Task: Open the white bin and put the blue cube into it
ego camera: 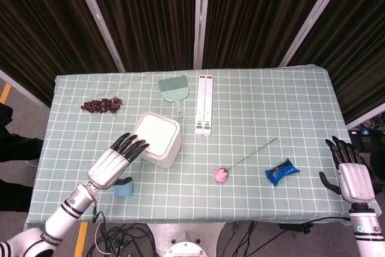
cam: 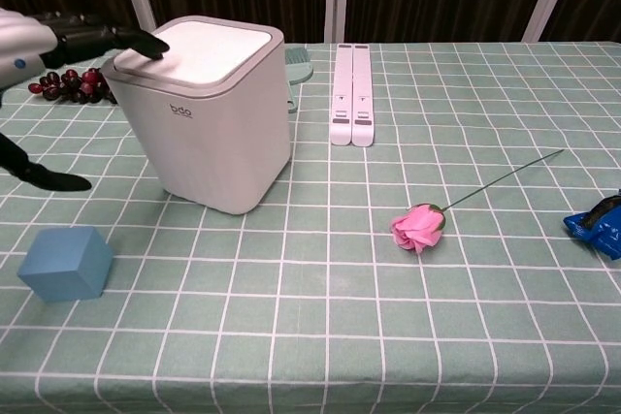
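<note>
The left hand (ego camera: 114, 162) reaches in from the lower left of the head view, flat and empty with its fingers (cam: 116, 39) spread, their dark tips lying on the near-left edge of the lid of the white bin (ego camera: 157, 139). The bin stands left of centre on the worktop (ego camera: 289, 100), its lid down. The blue cube (cam: 66, 262) sits on the checked cloth at the lower left of the chest view, in front of the bin and apart from it; in the head view it lies just under the left hand's thumb, partly hidden by the hand. The right hand (ego camera: 351, 173) hangs at the lower right edge of the head view, over the worktop's right edge, fingers extended and apart, holding nothing. A pink rose (ego camera: 221, 174) with a long thin stem lies right of the bin, and a blue packet (ego camera: 282, 171) lies further right. Toward the upper part of the head view are a bunch of dark grapes (ego camera: 101, 105), a small green brush (ego camera: 174, 91) and a pair of white strips (ego camera: 204, 105) lying side by side.
</note>
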Motion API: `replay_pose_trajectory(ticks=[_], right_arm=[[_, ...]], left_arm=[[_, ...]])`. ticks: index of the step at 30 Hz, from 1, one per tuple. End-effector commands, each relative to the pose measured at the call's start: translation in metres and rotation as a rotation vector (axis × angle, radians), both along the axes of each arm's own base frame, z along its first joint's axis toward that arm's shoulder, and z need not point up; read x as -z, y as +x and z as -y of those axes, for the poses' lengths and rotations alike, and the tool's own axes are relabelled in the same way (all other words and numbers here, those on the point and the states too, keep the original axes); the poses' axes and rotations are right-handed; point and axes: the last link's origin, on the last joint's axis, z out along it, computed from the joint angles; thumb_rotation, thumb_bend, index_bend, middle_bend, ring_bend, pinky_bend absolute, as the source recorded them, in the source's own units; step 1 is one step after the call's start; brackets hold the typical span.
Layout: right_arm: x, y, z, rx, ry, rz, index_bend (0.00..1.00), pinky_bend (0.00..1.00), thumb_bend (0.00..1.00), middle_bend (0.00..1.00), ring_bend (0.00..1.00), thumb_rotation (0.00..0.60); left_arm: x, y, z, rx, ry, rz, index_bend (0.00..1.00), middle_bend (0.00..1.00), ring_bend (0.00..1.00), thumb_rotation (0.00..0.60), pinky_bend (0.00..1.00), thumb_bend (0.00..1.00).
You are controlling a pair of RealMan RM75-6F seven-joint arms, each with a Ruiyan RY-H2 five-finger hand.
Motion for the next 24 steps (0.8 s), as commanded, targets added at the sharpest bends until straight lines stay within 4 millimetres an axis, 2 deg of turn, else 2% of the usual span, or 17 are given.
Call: replay_pose_trajectory(ticks=[1, 6, 11, 14, 18, 24], right_arm=[[0.000, 0.000, 0.000, 0.000, 0.000, 0.000, 0.00, 0.00, 0.26, 0.00, 0.00, 0.600], [-0.001, 0.002, 0.000, -0.005, 0.000, -0.001, 0.00, 0.00, 0.26, 0.00, 0.00, 0.600], [-0.002, 0.005, 0.001, -0.014, -0.004, -0.002, 0.00, 0.00, 0.26, 0.00, 0.00, 0.600], [-0.003, 0.008, 0.001, -0.021, -0.010, -0.002, 0.00, 0.00, 0.26, 0.00, 0.00, 0.600], [-0.004, 0.010, 0.001, -0.025, -0.009, -0.002, 0.00, 0.00, 0.26, 0.00, 0.00, 0.600], [0.000, 0.010, 0.002, -0.020, 0.005, 0.000, 0.00, 0.00, 0.26, 0.00, 0.00, 0.600]], left_arm=[[-0.022, -0.004, 0.004, -0.010, 0.102, 0.059, 0.04, 0.01, 0.00, 0.600, 0.07, 0.03], [-0.052, -0.034, 0.015, -0.144, 0.201, 0.086, 0.04, 0.01, 0.00, 0.600, 0.07, 0.03], [-0.056, -0.072, 0.035, -0.308, 0.121, 0.084, 0.04, 0.05, 0.00, 0.600, 0.08, 0.03], [-0.047, -0.080, 0.050, -0.351, 0.027, 0.105, 0.04, 0.06, 0.00, 0.600, 0.08, 0.03], [-0.028, -0.079, 0.063, -0.356, -0.113, 0.093, 0.05, 0.09, 0.00, 0.600, 0.08, 0.03], [0.013, -0.079, 0.064, -0.389, -0.220, 0.075, 0.06, 0.12, 0.07, 0.600, 0.18, 0.03]])
